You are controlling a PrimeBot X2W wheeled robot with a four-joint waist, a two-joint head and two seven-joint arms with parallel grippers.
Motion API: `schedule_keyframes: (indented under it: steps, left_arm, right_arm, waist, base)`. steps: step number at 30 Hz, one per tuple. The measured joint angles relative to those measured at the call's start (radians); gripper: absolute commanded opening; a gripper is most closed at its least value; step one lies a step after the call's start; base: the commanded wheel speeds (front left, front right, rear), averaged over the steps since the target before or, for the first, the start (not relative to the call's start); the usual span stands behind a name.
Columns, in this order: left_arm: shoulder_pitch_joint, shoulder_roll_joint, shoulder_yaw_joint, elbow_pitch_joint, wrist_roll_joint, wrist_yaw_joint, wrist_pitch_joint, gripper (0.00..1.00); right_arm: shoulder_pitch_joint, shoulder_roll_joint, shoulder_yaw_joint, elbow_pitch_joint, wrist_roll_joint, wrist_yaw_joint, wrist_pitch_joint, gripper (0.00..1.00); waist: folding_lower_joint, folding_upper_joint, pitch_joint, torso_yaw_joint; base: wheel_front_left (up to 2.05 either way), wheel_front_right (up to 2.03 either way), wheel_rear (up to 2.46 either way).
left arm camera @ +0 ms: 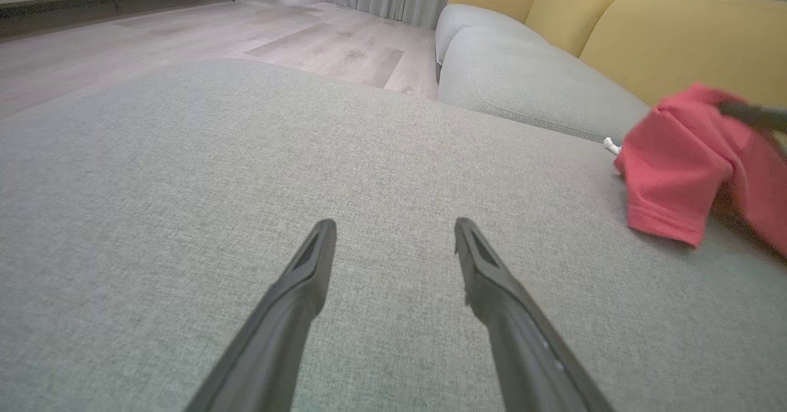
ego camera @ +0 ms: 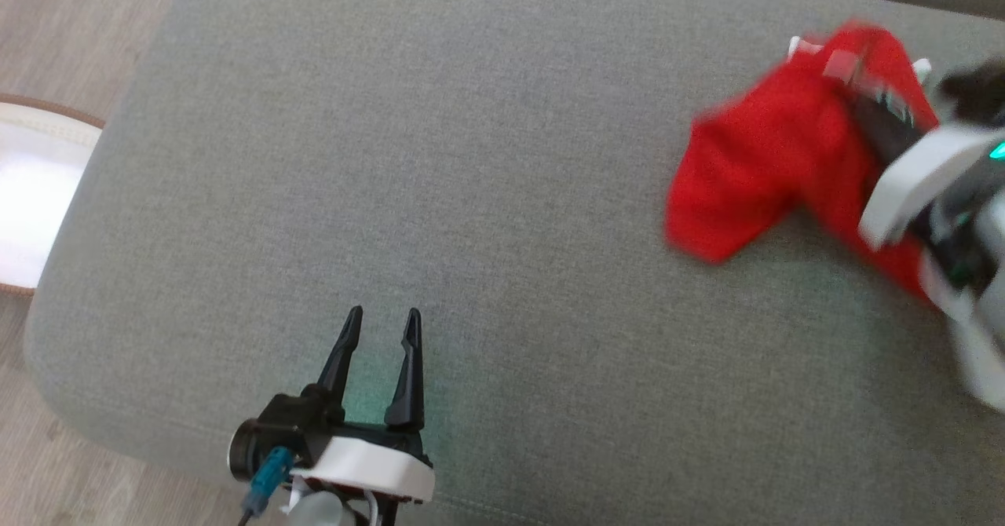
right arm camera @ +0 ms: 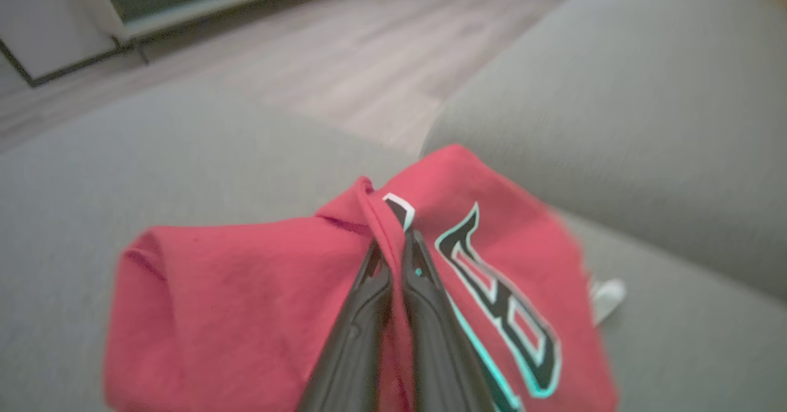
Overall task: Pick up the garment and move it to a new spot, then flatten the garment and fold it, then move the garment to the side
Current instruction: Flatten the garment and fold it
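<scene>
The garment [ego camera: 754, 165] is a red shirt with black, white and teal lettering, bunched at the far right of the grey cushion [ego camera: 440, 157]. My right gripper [right arm camera: 393, 246] is shut on a pinched ridge of the red garment [right arm camera: 246, 289], which drapes off both sides of the fingers. In the head view the right gripper [ego camera: 860, 90] reaches in from the right edge, blurred. My left gripper [ego camera: 381, 326] hovers open over bare cushion near the front edge, far left of the garment [left arm camera: 682, 172]. Nothing sits between its fingers [left arm camera: 307, 277].
A second grey seat cushion [left arm camera: 529, 74] with yellow back cushions [left arm camera: 670, 37] lies beyond the garment. Wood floor [left arm camera: 215, 24] shows off the cushion's left side. A white, brown-rimmed object [ego camera: 31, 196] sits on the floor at the left edge.
</scene>
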Motion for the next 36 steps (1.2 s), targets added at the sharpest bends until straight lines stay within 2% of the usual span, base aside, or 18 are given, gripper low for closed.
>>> schedule_keyframes:
  steps: [4, 8, 10, 11, 12, 13, 14, 18, 21, 25, 31, 36]
  left_arm:
    - [0.001, 0.000, 0.001, 0.003, 0.000, -0.001, 0.000, 1.00]
    - [0.005, 0.000, 0.002, 0.004, 0.000, -0.002, 0.000, 1.00]
    - [0.016, 0.000, 0.006, 0.003, 0.000, -0.005, 0.000, 1.00]
    - [0.025, 0.000, 0.008, 0.004, 0.000, -0.006, 0.000, 1.00]
    - [0.035, 0.000, 0.011, 0.006, 0.000, -0.006, 0.000, 1.00]
    - [0.046, 0.000, 0.013, 0.009, 0.000, -0.008, 0.000, 1.00]
    - [0.061, 0.001, 0.017, 0.016, 0.000, -0.009, 0.000, 1.00]
    - [0.065, 0.001, 0.021, 0.016, 0.000, -0.009, 0.000, 1.00]
    - [0.064, 0.001, 0.025, 0.017, 0.002, -0.010, 0.000, 1.00]
    - [0.064, 0.001, 0.027, 0.017, 0.008, -0.010, 0.000, 1.00]
    - [0.064, 0.001, 0.027, 0.016, 0.011, -0.013, 0.000, 1.00]
    - [0.062, 0.001, 0.025, 0.013, 0.011, -0.016, 0.000, 1.00]
  right_arm:
    - [-0.145, 0.001, -0.056, 0.038, -0.146, 0.000, -0.193, 0.00]
    - [-0.218, 0.033, -0.061, 0.022, -0.298, 0.000, -0.235, 0.00]
    - [-0.193, 0.067, 0.003, -0.002, -0.318, 0.000, -0.239, 0.00]
    - [-0.163, 0.087, 0.052, -0.013, -0.305, 0.000, -0.229, 0.42]
    - [-0.123, 0.109, 0.104, -0.027, -0.274, 0.000, -0.203, 1.00]
    - [-0.076, 0.129, 0.157, -0.044, -0.238, 0.000, -0.184, 1.00]
    - [0.011, 0.137, 0.255, -0.082, -0.174, 0.000, -0.165, 1.00]
    - [0.072, 0.117, 0.305, -0.101, -0.097, 0.000, -0.169, 1.00]
    - [0.062, 0.097, 0.304, -0.106, -0.053, 0.000, -0.198, 1.00]
    - [0.064, 0.096, 0.261, -0.086, -0.027, 0.000, -0.222, 1.00]
    - [0.076, 0.106, 0.105, 0.016, -0.033, 0.000, -0.239, 1.00]
    - [0.082, 0.132, 0.014, 0.104, -0.087, 0.000, -0.239, 1.00]
  waist:
    - [0.0000, 0.0000, -0.020, 0.000]
    - [-0.0002, 0.0000, -0.045, 0.001]
    - [-0.0002, 0.0000, -0.057, 0.001]
    - [-0.0002, 0.0000, -0.062, 0.000]
    - [-0.0002, 0.0000, -0.067, -0.001]
    - [-0.0002, 0.0000, -0.070, -0.003]
    - [-0.0002, 0.0000, -0.072, -0.008]
    - [-0.0002, 0.0000, -0.072, -0.017]
    - [-0.0001, 0.0000, -0.071, -0.028]
    - [-0.0002, 0.0000, -0.076, -0.044]
    - [-0.0002, 0.0000, -0.083, -0.057]
    - [-0.0001, 0.0000, -0.072, -0.049]
  base:
    - [0.00, 0.00, 0.00]
    - [0.00, 0.00, 0.00]
    - [0.00, 0.00, 0.00]
    - [0.00, 0.00, 0.00]
    - [0.00, 0.00, 0.00]
    - [0.00, 0.00, 0.00]
    - [0.00, 0.00, 0.00]
    - [0.00, 0.00, 0.00]
    - [0.00, 0.00, 0.00]
    - [0.00, 0.00, 0.00]
    - [0.00, 0.00, 0.00]
    - [0.00, 0.00, 0.00]
